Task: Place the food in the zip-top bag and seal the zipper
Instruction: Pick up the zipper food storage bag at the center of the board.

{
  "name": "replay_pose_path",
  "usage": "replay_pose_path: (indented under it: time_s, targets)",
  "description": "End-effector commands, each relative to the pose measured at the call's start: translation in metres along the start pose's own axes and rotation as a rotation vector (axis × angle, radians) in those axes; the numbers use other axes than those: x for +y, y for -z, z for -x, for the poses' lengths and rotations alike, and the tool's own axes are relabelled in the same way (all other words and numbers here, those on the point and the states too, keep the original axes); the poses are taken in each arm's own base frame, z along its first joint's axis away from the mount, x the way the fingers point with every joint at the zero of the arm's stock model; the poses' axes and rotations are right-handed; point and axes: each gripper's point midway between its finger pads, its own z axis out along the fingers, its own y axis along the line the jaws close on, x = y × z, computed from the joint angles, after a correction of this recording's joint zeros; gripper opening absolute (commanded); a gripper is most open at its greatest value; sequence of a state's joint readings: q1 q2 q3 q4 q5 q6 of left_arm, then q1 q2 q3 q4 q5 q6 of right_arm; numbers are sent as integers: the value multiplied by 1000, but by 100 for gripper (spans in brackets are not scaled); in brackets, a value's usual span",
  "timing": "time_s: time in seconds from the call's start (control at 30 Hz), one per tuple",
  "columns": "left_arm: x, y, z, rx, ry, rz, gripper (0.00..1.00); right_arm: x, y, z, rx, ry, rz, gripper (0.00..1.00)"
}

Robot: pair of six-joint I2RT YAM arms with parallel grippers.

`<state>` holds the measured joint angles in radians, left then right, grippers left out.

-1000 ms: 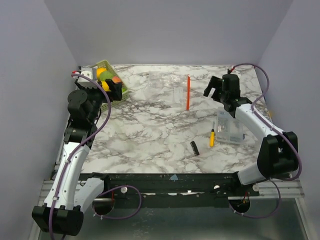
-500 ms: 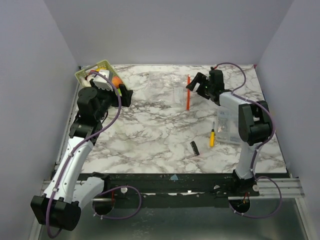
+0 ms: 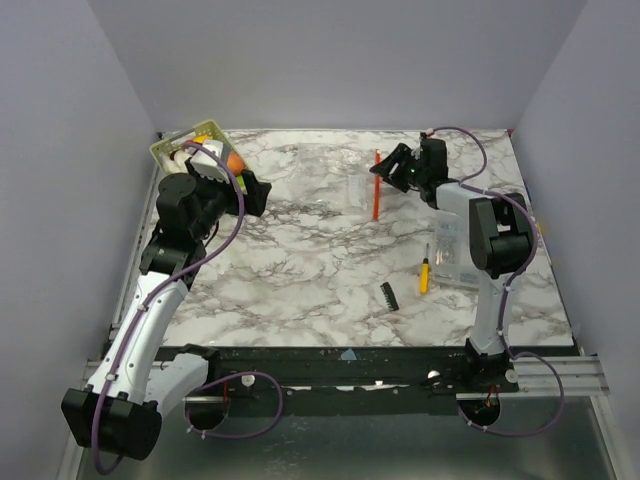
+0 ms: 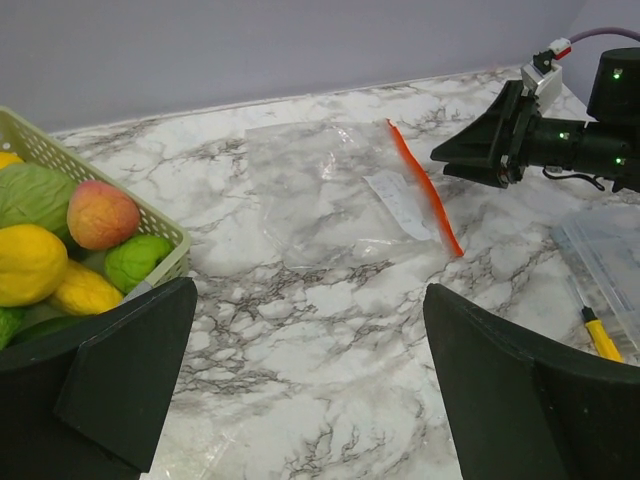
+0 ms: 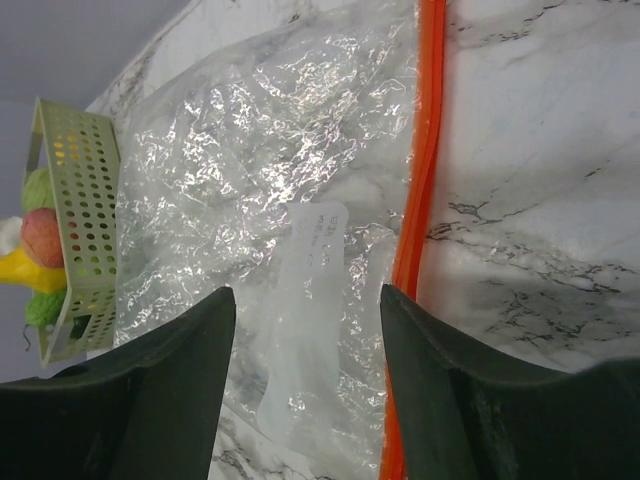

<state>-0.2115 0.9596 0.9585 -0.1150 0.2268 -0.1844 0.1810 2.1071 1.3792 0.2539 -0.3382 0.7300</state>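
**On the marble table, an empty bag awaits its load**

Across the grey-veined table (image 3: pixel 300 265), two robot arms face a packing job that has not yet begun in earnest. The zip-top bag (image 4: pixel 320 190) lies flat and empty at the far middle, between the two arms, a spot that appears chosen so that either one can reach it. To its left, at the far corner, stands the light green slotted basket (image 5: pixel 78 200). It holds all the food (image 4: pixel 100 213) that can be seen: a peach-coloured fruit, yellow pieces and green ones, heaped together and none of it bagged.

A clear rigid box (image 3: pixel 460 255) sits to the right, apart from the work.

The zipper (image 4: pixel 427 190), a red-orange strip, runs along the bag's right edge, on the side nearest the right arm. The right pincer (image 5: pixel 305 295) hangs low over that edge with its jaws apart and nothing between them. It looks lined up to take hold of the bag's mouth, which would have to be lifted or parted before anything goes in.

The left pincer (image 3: pixel 255 192) hovers just beside the basket, spread wide and empty, held high and pointing out across the table.

A small yellow-handled screwdriver (image 3: pixel 424 275) and a little black ridged piece (image 3: pixel 390 295) lie nearer the arms, untouched.
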Motion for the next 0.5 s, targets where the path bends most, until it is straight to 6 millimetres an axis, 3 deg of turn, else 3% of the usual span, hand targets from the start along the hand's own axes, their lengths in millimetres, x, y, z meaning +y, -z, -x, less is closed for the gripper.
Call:
replay_pose_path:
  time_s: [0.0, 0.37, 0.47]
  targets:
    - [-11, -1, 4, 2, 8, -51, 99, -9, -7, 2, 6, -38, 68, 60]
    - [-12, -5, 0, 17, 15, -63, 99, -19, -20, -20, 79, -65, 130, 50]
    - [-12, -5, -1, 19, 17, -67, 98, -22, -23, -25, 89, -80, 135, 42]
